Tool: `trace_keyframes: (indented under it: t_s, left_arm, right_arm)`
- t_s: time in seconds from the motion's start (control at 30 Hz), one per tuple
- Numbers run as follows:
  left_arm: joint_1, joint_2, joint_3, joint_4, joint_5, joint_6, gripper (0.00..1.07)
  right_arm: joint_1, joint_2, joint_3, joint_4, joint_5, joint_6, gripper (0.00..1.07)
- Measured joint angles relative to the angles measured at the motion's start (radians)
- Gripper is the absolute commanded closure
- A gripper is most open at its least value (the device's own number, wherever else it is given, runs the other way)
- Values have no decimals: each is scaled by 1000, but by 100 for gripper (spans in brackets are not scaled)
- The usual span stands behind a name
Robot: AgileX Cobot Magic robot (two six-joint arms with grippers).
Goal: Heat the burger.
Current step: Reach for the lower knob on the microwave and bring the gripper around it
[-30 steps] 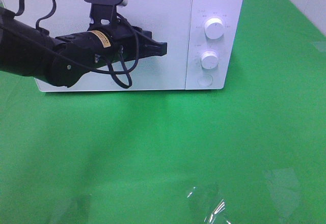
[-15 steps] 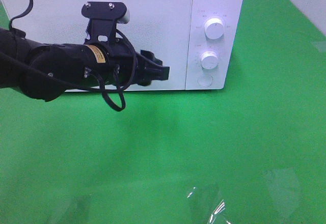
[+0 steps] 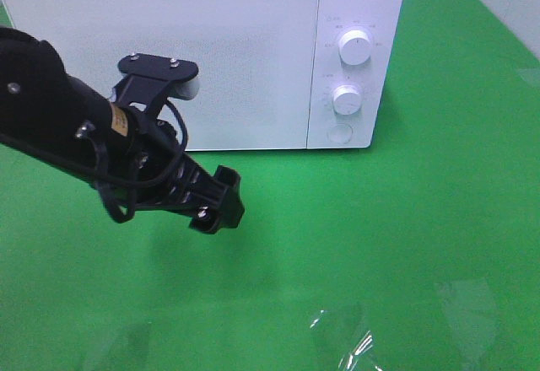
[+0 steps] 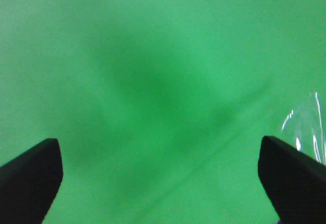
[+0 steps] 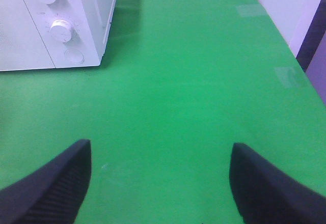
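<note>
Hovering above the green cloth (image 3: 396,244) just in front of the shut microwave (image 3: 194,59), the left gripper (image 3: 221,204) tilts downward, jaws spread wide with nothing between them. The right gripper (image 5: 163,183) is spread and empty too, over open cloth off the microwave's dial side. Cloth runs unbroken from the microwave's front edge to a crinkled clear film (image 3: 342,337). The burger shows in no view; I cannot tell where it is.
</note>
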Motion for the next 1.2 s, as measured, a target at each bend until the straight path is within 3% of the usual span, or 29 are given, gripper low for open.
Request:
trace_keyframes:
  t_s: [0.13,0.3,0.37,0.47,0.53,0.57,0.6,0.63,0.7,0.73,0.77,0.8,0.87,0.97,1.2]
  left_arm:
    - [0,-109,0,35,238,-1,10]
    - [11,-164,0,48,312,-19,10]
    - [89,-241,0,51,406,-27,10]
    - [121,-260,0,52,429,-27,10]
    - [264,-340,0,53,503,-9,10]
    - [264,-340,0,53,503,-9,10]
    - [354,-379,0,53,542,11,10]
    - [354,-379,0,53,542,11,10]
    - [480,-437,0,53,596,46,10]
    - [480,-437,0,53,596,46,10]
    - [553,-477,0,53,632,65,10]
    - [553,-477,0,53,632,65,10]
    - [645,-528,0,53,682,72,10]
    - [686,-581,0,44,705,72,10]
    - [691,-723,31,35,744,79,10]
  right_arm:
    - [0,0,0,0,0,0,34]
    - [0,0,0,0,0,0,34]
    - [0,0,0,0,0,0,34]
    - [0,0,0,0,0,0,34]
    - [0,0,0,0,0,0,34]
    - [0,0,0,0,0,0,34]
    - [0,0,0,0,0,0,34]
    - [0,0,0,0,0,0,34]
    - [0,0,0,0,0,0,34]
    - [0,0,0,0,0,0,34]
    - [0,0,0,0,0,0,34]
    - [0,0,0,0,0,0,34]
    - [0,0,0,0,0,0,34]
    - [0,0,0,0,0,0,34]
    - [0,0,0,0,0,0,34]
